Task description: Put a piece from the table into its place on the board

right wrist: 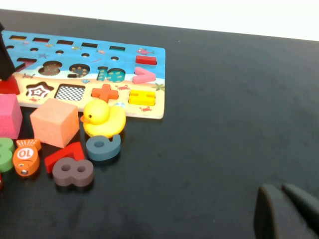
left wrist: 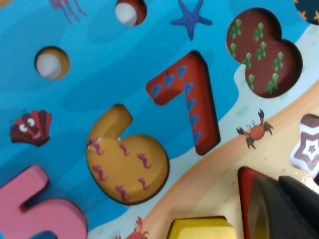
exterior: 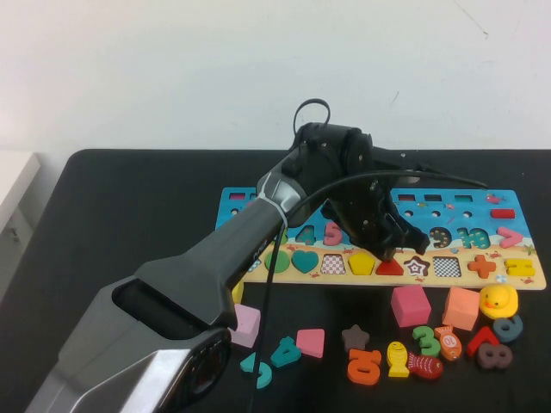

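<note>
**Yellow pentagon seated in board; left gripper closed above it**

The yellow pentagon [exterior: 362, 263] lies in its five-sided recess on the sandy strip of the board [exterior: 258, 200], between a checkered recess [exterior: 333, 264] and a red triangle [exterior: 390, 268]. The board rests on the black desk [exterior: 112, 215].

The left gripper [exterior: 392, 251] hangs low over the board, just above the red triangle and beside the pentagon, its fingers pressed together and holding nothing. Whether the fingertips touch the board is not clear from the high view.

The right gripper [right wrist: 286, 211] sits well apart from the board, over bare desk on the robot's right; I cannot tell its state.

Loose pieces lie on the desk near the board's front edge, including a pink cube [exterior: 411, 305], an orange cube [exterior: 461, 307] and a yellow duck [exterior: 498, 301].
</note>
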You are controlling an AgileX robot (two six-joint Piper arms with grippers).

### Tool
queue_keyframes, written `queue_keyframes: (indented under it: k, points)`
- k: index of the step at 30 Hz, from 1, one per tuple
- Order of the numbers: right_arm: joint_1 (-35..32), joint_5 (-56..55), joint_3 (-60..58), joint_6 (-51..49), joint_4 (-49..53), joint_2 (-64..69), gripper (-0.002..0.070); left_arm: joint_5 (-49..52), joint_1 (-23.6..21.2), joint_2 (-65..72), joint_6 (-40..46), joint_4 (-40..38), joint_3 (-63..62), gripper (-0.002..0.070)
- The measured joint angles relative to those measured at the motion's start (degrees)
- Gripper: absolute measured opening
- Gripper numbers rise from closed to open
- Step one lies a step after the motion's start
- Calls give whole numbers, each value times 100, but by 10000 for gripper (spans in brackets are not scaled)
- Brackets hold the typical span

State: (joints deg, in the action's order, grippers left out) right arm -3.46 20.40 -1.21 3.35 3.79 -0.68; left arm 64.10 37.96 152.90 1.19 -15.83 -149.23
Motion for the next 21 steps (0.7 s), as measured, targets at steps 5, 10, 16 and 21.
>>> queue_keyframes:
  k: [5, 10, 16, 21]
  points:
    - [0, 0, 0, 0, 0, 0, 18, 89, 0, 0, 23, 0, 0, 0]
    - [0, 0, 0, 0, 0, 0, 18, 236, 0, -63, 23, 303, -138, 0]
    - [0, 0, 0, 0, 0, 0, 19, 433, 0, -825, 8, 918, -231, 0]
    - [0, 0, 0, 0, 0, 0, 19, 583, 0, -1793, 8, 1458, -282, 0]
